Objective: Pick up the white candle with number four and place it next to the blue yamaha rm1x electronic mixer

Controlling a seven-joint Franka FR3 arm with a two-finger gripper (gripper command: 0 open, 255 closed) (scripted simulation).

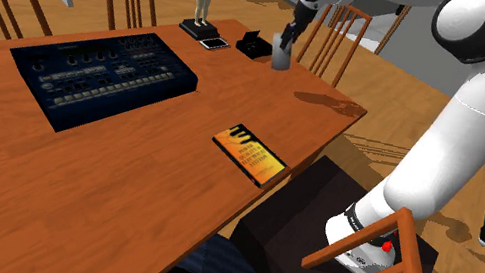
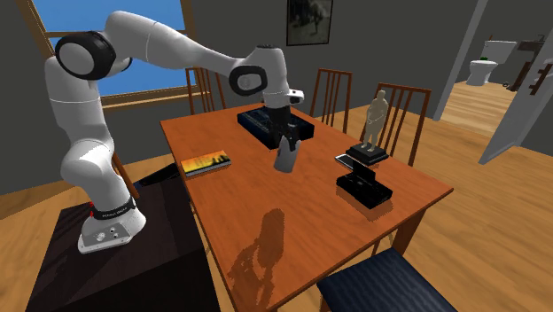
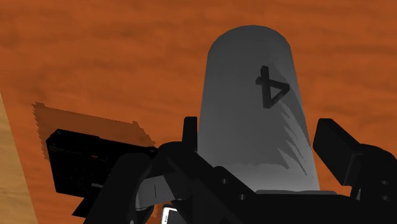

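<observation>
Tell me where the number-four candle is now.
In the shoulder view, the candle is clasped in the gripper over the table's far right part, near the black box.

We list one arm (image 1: 483,110): glossy white rounded links, with dark grey bands at the joints. Its white base flange (image 2: 109,232) carries a dark band and small dark dots, and we note a red dot (image 1: 386,246) there. The gripper (image 2: 285,142) and fingers (image 3: 337,143) are all black and blocky.

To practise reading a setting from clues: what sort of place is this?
Most likely a dining room in a home: a long wooden table with wooden chairs at it, and a framed picture on the wall.
</observation>
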